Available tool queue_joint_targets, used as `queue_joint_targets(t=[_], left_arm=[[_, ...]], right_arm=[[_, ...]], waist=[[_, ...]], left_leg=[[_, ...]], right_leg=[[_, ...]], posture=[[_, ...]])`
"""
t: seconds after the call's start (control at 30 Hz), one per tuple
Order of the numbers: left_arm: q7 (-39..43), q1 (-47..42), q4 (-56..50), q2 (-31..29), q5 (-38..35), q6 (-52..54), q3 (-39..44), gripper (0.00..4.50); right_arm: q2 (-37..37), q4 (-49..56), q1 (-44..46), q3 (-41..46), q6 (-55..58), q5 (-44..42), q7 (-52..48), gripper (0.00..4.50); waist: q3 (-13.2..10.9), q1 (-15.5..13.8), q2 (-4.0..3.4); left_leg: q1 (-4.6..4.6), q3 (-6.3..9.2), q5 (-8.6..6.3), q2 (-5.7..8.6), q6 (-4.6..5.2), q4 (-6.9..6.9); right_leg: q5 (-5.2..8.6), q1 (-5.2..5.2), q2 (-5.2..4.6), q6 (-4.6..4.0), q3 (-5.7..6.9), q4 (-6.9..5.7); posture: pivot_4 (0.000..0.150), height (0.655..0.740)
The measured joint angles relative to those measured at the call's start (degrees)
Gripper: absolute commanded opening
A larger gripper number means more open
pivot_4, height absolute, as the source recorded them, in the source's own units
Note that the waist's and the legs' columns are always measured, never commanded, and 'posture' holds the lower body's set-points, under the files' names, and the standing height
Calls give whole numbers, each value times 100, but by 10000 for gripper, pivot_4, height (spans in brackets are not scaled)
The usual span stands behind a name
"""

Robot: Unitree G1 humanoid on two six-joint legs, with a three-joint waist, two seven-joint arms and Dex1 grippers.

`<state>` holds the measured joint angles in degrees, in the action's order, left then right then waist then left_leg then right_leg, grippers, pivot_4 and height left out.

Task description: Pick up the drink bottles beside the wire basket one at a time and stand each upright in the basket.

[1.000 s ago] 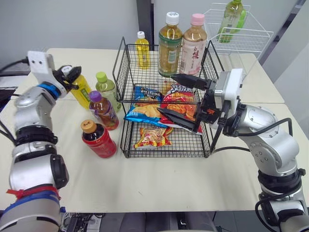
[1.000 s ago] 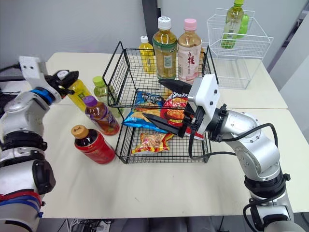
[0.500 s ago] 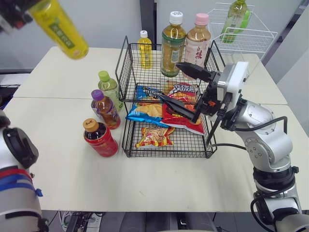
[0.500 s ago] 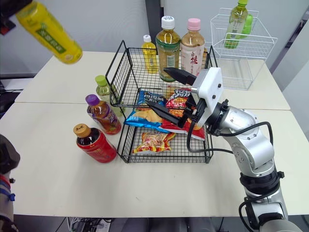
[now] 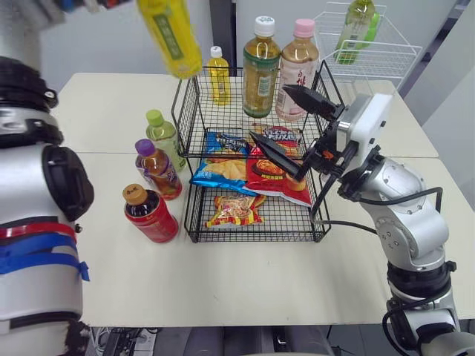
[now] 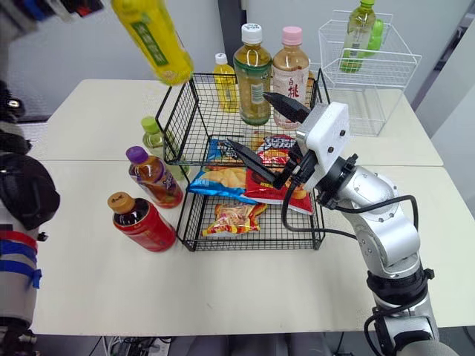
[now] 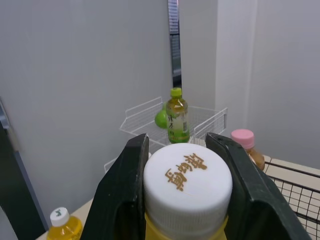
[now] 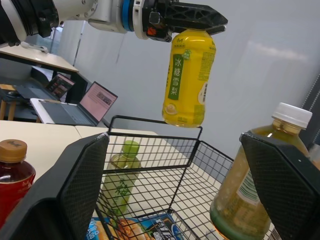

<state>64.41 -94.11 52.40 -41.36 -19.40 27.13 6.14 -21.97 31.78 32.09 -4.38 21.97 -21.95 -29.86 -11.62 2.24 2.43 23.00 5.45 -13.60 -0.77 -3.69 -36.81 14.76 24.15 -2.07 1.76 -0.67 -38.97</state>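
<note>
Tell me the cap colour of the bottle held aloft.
White cap with gold lettering, best in the left wrist view.

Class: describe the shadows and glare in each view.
Left eye view: faint, soft shadows on the table by the wire basket and red bottle. Right wrist view: bright patch on the wall behind the yellow bottle in the left gripper. Left wrist view: its white cap evenly lit, no glare.

From the head we look down over the bench (image 5: 223,274); each wrist view runs along its jaws; all share the wire basket (image 5: 194,122).
</note>
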Motion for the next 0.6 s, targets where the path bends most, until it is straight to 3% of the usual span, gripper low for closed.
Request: queue_joint_targets(t=[0.6], left_arm=[[-232, 311, 482, 989, 574, -577, -116, 13955]], right_arm=[[-123, 412, -191, 1, 258, 98, 230, 45000]], waist=[[-1, 8, -1]], left_leg=[[0, -1, 0, 3, 0, -4]], right_leg=[[0, -1, -1, 1, -4, -2]], posture=[[1500, 7400]])
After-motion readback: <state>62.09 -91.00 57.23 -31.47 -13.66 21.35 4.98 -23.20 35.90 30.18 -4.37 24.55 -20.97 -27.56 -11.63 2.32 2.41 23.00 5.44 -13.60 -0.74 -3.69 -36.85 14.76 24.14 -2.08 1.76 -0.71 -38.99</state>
